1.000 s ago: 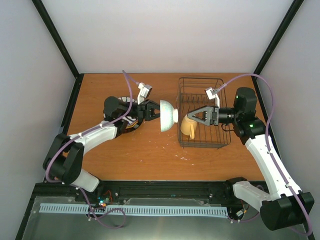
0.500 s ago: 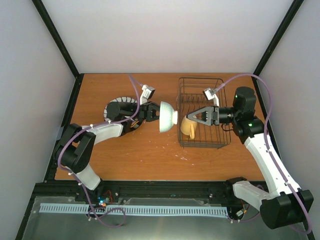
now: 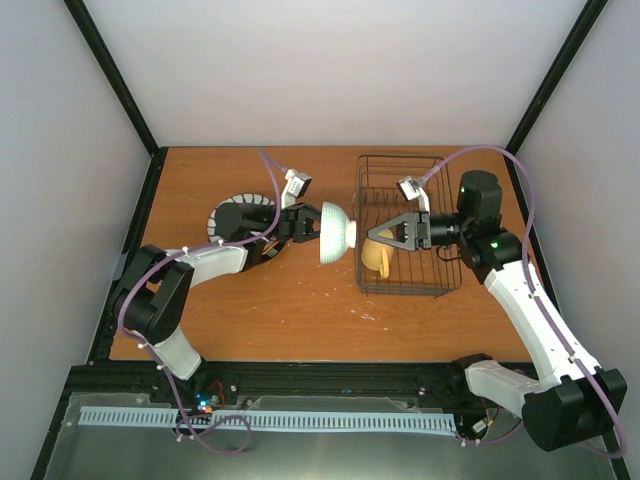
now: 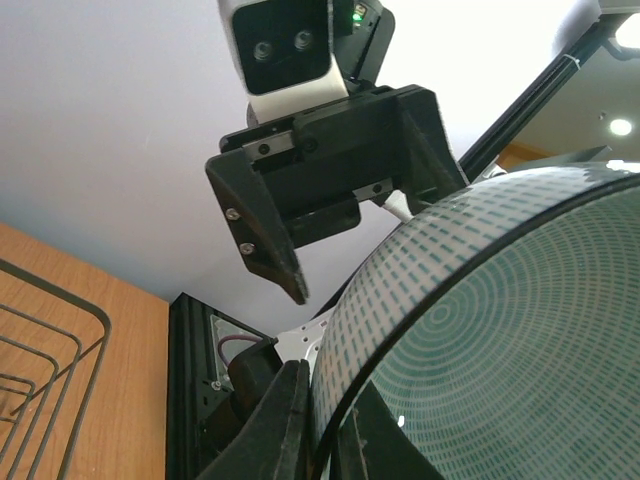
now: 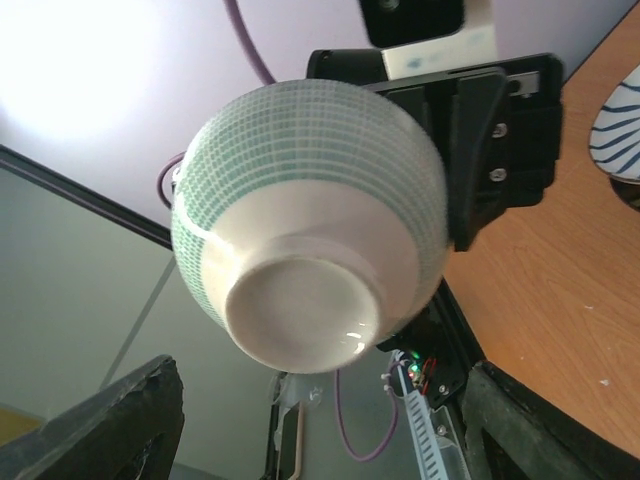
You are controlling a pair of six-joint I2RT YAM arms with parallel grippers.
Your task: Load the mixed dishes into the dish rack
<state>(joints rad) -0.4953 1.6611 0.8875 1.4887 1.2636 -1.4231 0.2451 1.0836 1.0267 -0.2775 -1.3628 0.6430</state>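
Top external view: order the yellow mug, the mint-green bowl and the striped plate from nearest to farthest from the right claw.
1. The yellow mug, in the rack, beside the right claw.
2. The mint-green bowl, left of the rack.
3. The striped plate, far left.

An orange-brown wooden table (image 3: 300,310) sits boxed in by plain pale walls (image 3: 340,70) and black corner posts (image 3: 112,80)

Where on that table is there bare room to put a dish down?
Bare wood runs along the table's near edge, in front of plates and rack. The rack's far half looks free. Crowded between the arms: bowl, right gripper, mug.
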